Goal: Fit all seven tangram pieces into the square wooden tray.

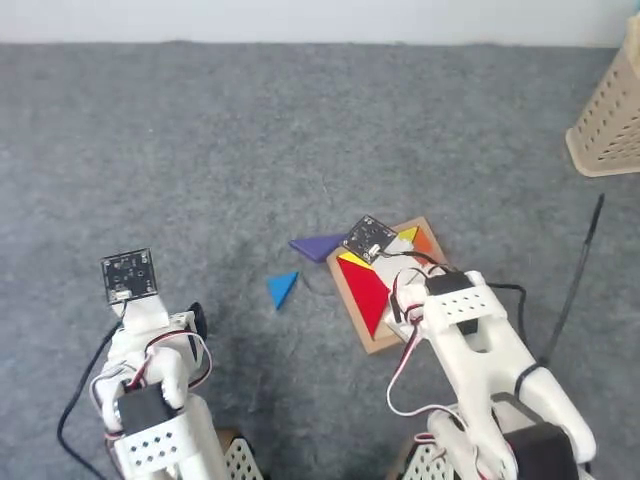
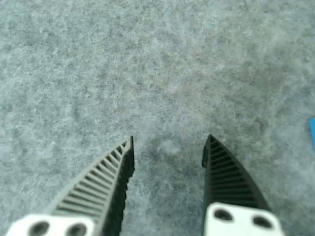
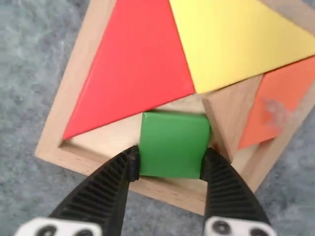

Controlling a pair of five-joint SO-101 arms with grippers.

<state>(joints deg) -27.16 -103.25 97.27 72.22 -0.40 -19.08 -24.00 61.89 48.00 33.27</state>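
Table [image 1: 200, 150] covered edge to edge in grey felt, mottled, slightly fuzzy nap. Beyond far edge, pale wall [image 1: 300, 20], plain, seen as narrow band. Beige slotted basket [image 1: 612, 110] at far right corner, standing on felt, cut off by frame edge. Thin black cable [image 1: 578, 275] slanting across felt on right side, nearer than basket, apart from it. Light even, diffuse; shadows soft and short.

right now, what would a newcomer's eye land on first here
The right gripper clamps a green square over the edge of the tray, next to the red triangle and yellow triangle inside. On the felt beside the tray lie a blue triangle and a purple piece. The left gripper hangs open over bare felt.
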